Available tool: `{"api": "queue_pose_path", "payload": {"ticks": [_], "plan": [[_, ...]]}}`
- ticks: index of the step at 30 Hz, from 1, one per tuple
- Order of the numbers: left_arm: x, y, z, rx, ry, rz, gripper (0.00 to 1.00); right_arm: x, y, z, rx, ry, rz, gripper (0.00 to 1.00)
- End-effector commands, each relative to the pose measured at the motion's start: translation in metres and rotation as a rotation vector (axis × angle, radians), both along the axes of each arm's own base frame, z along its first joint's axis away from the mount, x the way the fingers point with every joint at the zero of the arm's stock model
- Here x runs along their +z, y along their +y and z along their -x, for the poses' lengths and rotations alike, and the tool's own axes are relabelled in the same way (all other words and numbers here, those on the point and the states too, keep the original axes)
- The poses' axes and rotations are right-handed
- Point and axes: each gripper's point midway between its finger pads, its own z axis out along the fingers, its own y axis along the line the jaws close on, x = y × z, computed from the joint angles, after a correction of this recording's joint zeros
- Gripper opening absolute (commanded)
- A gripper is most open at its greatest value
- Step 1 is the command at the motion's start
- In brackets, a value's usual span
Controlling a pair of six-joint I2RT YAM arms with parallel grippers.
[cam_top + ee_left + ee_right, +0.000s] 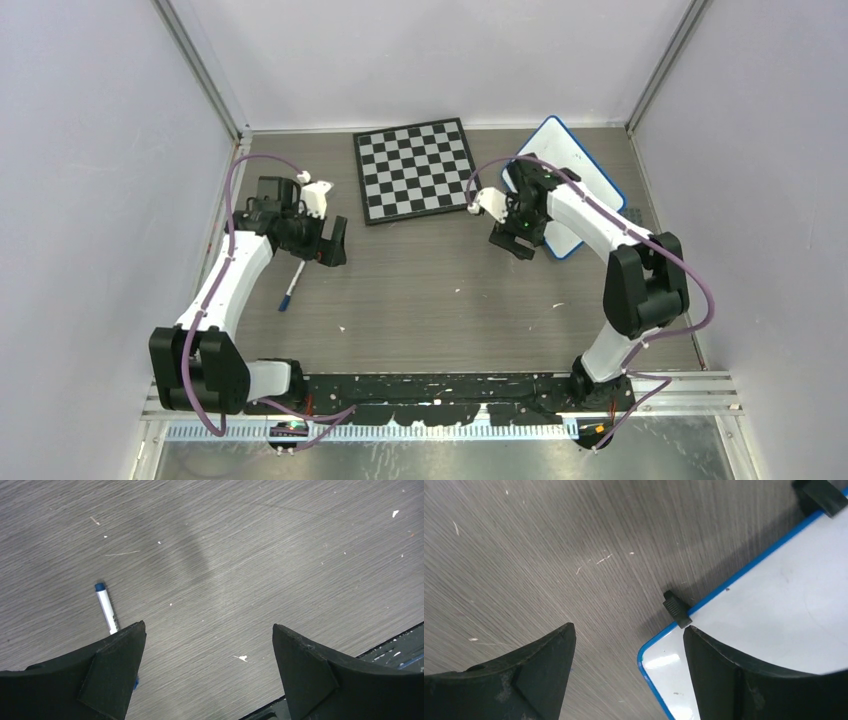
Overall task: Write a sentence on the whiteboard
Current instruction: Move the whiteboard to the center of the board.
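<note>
The whiteboard (572,150), white with a blue rim, lies at the back right, partly under my right arm. No blue words show on the part of it I can see. My right gripper (516,240) is open over its near left corner. In the right wrist view the board's rounded corner (659,662) lies between the jaws of the right gripper (629,628), next to a black foot (675,609). A white marker with a blue cap (292,285) lies on the table on the left. My left gripper (335,246) is open and empty just beside it. The marker (107,609) shows left of the left gripper (207,627).
A black-and-white chessboard (415,168) lies at the back centre, left of the whiteboard. Grey walls with metal posts close in the table on three sides. The black base rail (450,385) runs along the near edge. Small white specks dot the table.
</note>
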Motion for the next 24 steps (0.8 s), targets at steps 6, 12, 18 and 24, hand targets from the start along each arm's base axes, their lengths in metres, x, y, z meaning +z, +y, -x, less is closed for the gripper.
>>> {"api": "queue_pose_path", "payload": {"ticks": [6, 12, 18, 24], "plan": [[0.015, -0.011, -0.001, -0.029, -0.014, 0.049, 1.00, -0.023, -0.017, -0.017, 0.291, 0.008, 0.266, 0.72], [0.015, -0.011, -0.002, -0.027, -0.018, 0.051, 1.00, -0.044, -0.033, -0.018, 0.382, 0.007, 0.376, 0.65], [0.014, -0.012, -0.001, -0.028, -0.012, 0.059, 1.00, -0.054, -0.041, -0.022, 0.460, -0.010, 0.445, 0.62], [0.015, -0.012, -0.001, -0.023, -0.011, 0.057, 1.00, -0.064, -0.047, -0.031, 0.524, -0.010, 0.516, 0.57]]}}
